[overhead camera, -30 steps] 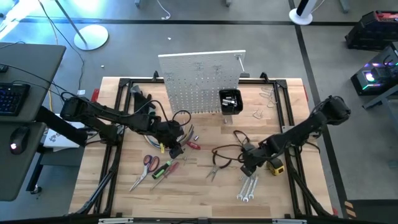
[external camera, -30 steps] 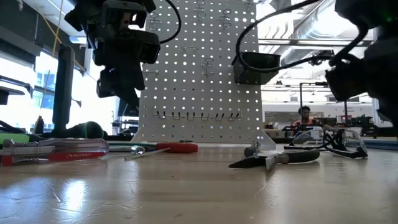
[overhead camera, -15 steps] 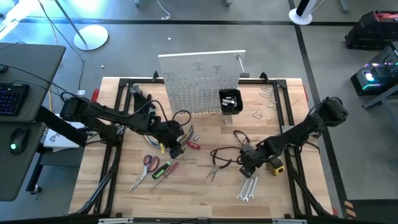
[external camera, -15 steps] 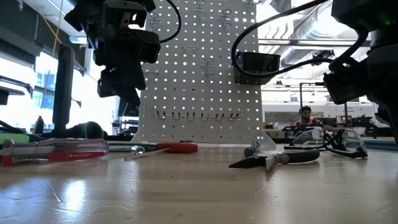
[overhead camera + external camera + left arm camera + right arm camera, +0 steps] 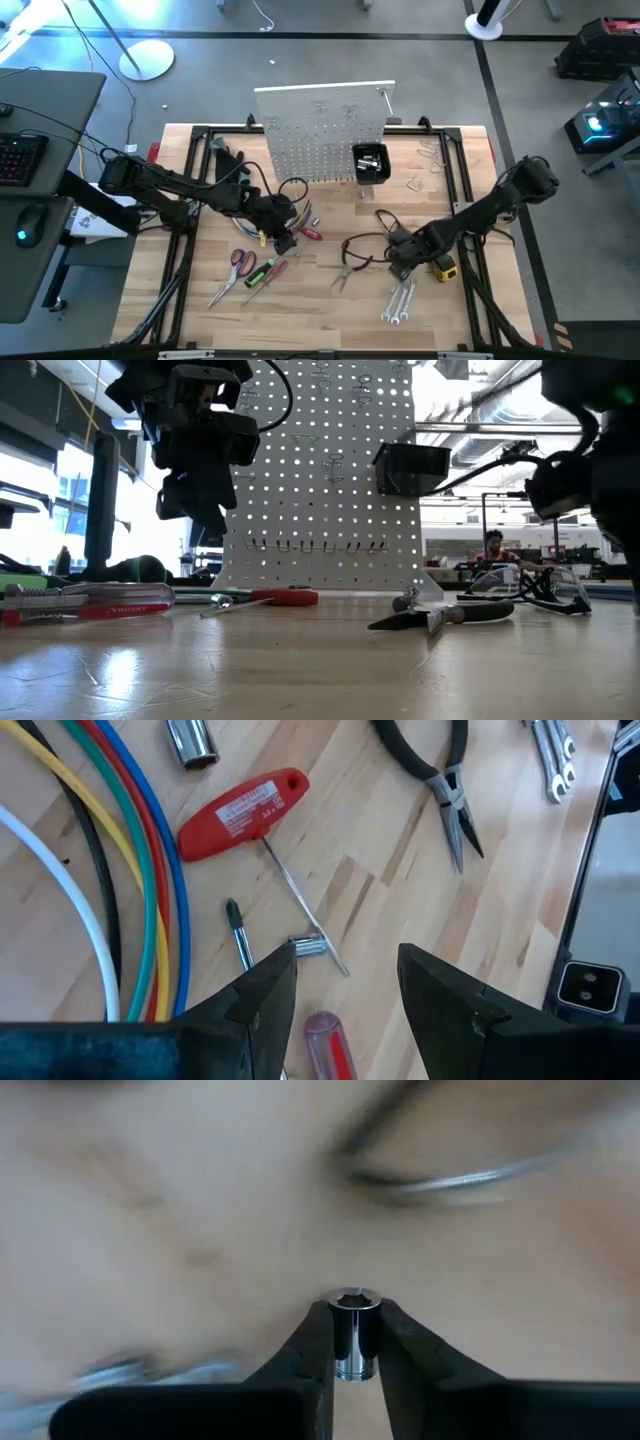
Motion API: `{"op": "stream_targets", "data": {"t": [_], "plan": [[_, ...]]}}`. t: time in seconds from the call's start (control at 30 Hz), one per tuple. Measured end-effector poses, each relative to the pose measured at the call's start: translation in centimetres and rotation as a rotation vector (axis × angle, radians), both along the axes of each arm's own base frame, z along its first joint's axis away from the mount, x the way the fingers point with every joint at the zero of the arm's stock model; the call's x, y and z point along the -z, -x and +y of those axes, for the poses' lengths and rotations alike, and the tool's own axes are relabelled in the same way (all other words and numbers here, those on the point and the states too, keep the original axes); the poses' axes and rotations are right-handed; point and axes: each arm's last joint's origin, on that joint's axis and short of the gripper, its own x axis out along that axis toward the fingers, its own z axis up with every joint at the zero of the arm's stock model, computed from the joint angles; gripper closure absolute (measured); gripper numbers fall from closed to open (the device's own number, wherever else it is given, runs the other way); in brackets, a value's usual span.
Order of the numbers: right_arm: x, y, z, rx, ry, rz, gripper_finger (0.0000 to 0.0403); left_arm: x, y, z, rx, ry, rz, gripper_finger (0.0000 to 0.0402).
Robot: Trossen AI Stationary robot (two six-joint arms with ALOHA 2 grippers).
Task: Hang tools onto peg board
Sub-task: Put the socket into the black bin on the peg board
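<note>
The white peg board [image 5: 320, 130] stands at the table's far middle, with a black bin [image 5: 370, 163] fixed to it. Tools lie on the wood in front of it: scissors [image 5: 240, 262], a green screwdriver [image 5: 262, 272], black pliers [image 5: 350, 265], silver wrenches [image 5: 398, 302], a yellow tape measure [image 5: 443, 268] and a red T-handle driver [image 5: 243, 805]. My right gripper [image 5: 355, 1310] points down between the pliers and the tape measure, shut on a small silver socket [image 5: 355, 1330]. My left gripper [image 5: 345, 990] hangs open above the red-handled drivers, holding nothing. My right gripper pinches the silver socket by its round side wall [image 5: 355, 1345] between its two fingertips [image 5: 320, 1320], coming from above. The socket's open hex end [image 5: 355, 1298] faces up. Whether it is clear of the table I cannot tell.
A curved bundle of coloured cables [image 5: 120, 870] lies beside my left gripper. A black metal frame [image 5: 200, 135] rims the table. Clear safety glasses [image 5: 430, 152] sit at the far right. A dark cable [image 5: 365, 240] loops near my right gripper. A person [image 5: 490, 545] sits in the room beyond.
My right gripper has tipped a little steeper toward the table, staying over the same spot between the pliers and the tape measure.
</note>
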Motion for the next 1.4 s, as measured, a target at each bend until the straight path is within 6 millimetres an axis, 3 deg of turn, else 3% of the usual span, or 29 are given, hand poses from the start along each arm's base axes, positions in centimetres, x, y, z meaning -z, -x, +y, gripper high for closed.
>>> {"op": "stream_targets", "data": {"t": [0.2,0.4,0.53,0.67,0.83,1.03,1.2,1.4], "plan": [[-5.9,-1.0,0.0,-0.087,0.127,-0.054,0.0362,0.0,0.0,0.1,0.010,-0.014,-0.004,0.0234],[-13.1,-3.2,-0.9,-0.125,0.287,-0.296,0.0362,0.0,0.0,0.2,0.008,-0.018,-0.005,0.0234],[-17.4,-4.4,-3.1,-0.066,0.479,-0.419,0.0362,0.0,0.0,0.2,0.009,-0.018,-0.006,0.0234],[-20.2,-5.3,-6.1,-0.042,0.636,-0.450,0.0362,0.0,0.0,0.2,0.009,-0.018,-0.006,0.0234],[-20.9,-6.2,-10.6,-0.007,0.717,-0.432,0.0362,0.0,0.0,0.2,0.009,-0.018,-0.005,0.0234],[-19.8,-7.2,-14.7,0.012,0.628,-0.498,0.0343,0.0,0.0,0.2,0.005,-0.014,-0.004,0.0234],[-19.2,-7.0,-16.0,0.038,0.620,-0.481,0.0304,0.0,0.0,0.2,-0.004,-0.008,-0.002,0.0234],[-19.5,-7.4,-16.0,0.036,0.569,-0.550,0.0283,0.0,0.0,0.2,-0.010,-0.004,0.000,0.0234]]}}
